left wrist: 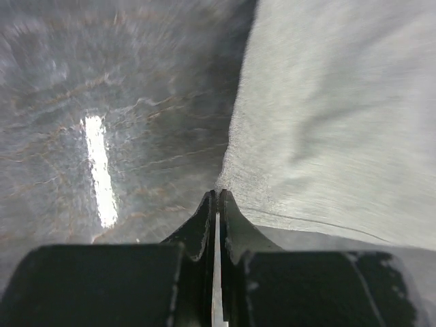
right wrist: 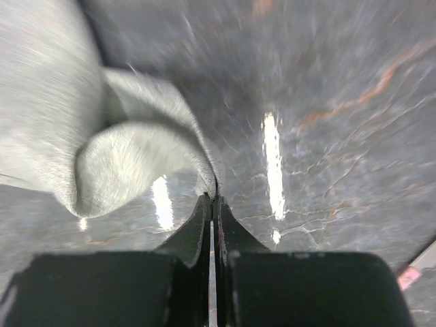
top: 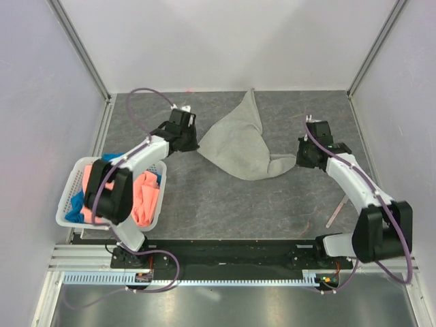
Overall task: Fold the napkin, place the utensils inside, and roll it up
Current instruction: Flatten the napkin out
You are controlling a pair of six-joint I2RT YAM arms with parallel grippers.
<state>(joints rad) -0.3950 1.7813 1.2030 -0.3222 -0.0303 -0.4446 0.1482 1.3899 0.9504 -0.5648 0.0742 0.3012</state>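
Observation:
The light grey napkin (top: 238, 143) lies crumpled on the dark tabletop between the two arms, one point reaching toward the back wall. My left gripper (top: 196, 144) is shut on the napkin's left corner (left wrist: 320, 116), the cloth edge meeting its tips (left wrist: 218, 194). My right gripper (top: 300, 159) is shut on the napkin's right corner, where the cloth (right wrist: 122, 157) curls up to the tips (right wrist: 213, 197). The utensils, slim and pale (top: 336, 211), lie on the table near the right arm; a pink end (right wrist: 410, 275) shows in the right wrist view.
A white basket (top: 68, 194) at the left edge holds a coral-orange cloth (top: 144, 194) and a blue cloth (top: 76, 204). White walls enclose the table on three sides. The arm bases stand on the black rail (top: 231, 255) at the near edge.

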